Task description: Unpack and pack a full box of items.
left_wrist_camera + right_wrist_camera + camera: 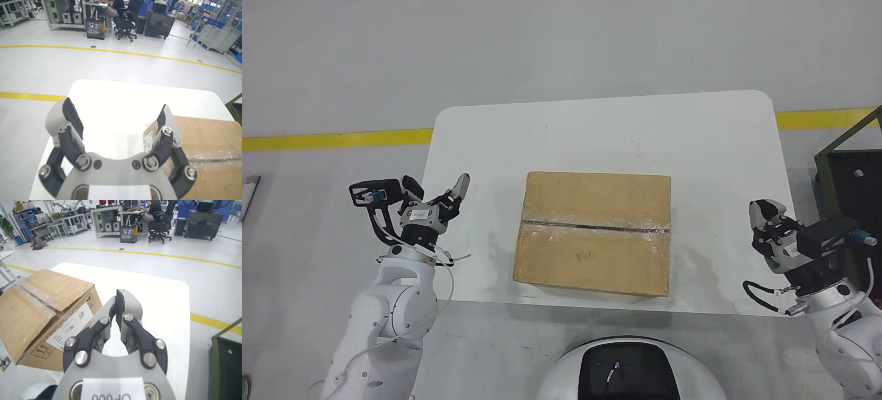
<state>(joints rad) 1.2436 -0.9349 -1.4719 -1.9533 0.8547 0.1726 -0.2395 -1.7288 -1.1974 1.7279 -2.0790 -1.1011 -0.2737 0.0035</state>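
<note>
Nearest the robot, the left hand [434,186] hangs at the left edge of the surface [602,125], its 2 fingers spread wide with nothing between them; it is apart from the box [594,232], which lies toward the middle. The right hand [118,300] hangs at the right edge, fingers pressed together on nothing, and is likewise clear of the box.

Between the 2 hands, close to the front edge, the box stands closed. Its 2 top flaps meet along a seam [594,226] under wrinkled clear tape; a white label [72,323] sits on the end facing the right hand; the flap edge at that end looks creased and slightly lifted. Beyond the box the white surface runs on to its far edge; past that lies grey floor with a yellow line [337,139], and a dark green frame [847,165] stands beside the right arm.

Judging from this, nothing is unpacked yet and opening comes first.
- The tape appears to bridge the seam, so pulling 1 flap could drag or tip the whole box instead of opening it.
- The surface looks smooth and the box sits near the front edge, so an unbraced push might skew it or slide it off.
- A thin flap could tear or slip from the pads.
- A wide outward swing of the right arm risks striking the frame.
</note>
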